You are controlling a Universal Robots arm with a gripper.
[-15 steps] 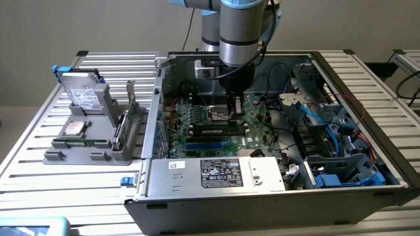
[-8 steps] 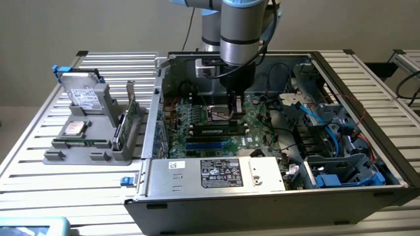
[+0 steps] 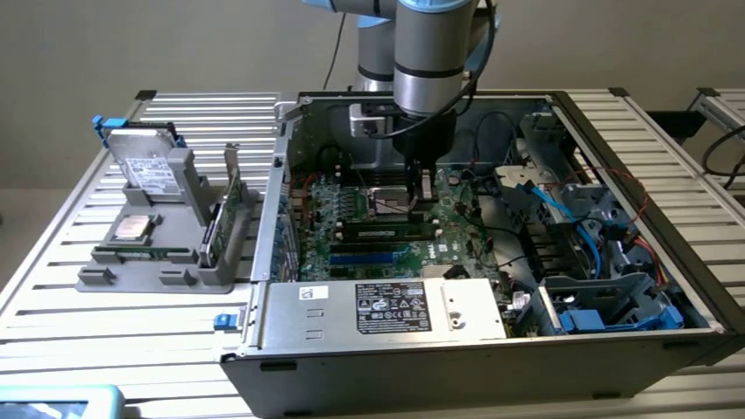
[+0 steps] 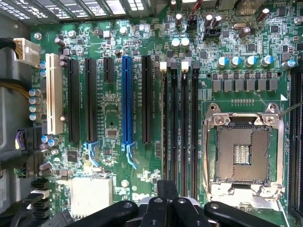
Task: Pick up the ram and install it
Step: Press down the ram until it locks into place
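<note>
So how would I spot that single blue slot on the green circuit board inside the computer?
Inside the open grey metal computer case lies a large green circuit board. Among its parallel long black plastic slots, the long blue plastic slot is the only blue one, with a black neighbour on each side.

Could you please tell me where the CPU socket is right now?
The CPU socket sits on the green motherboard, right beside the four long black memory slots; the gripper hangs just to the exterior view's right of it.
</note>
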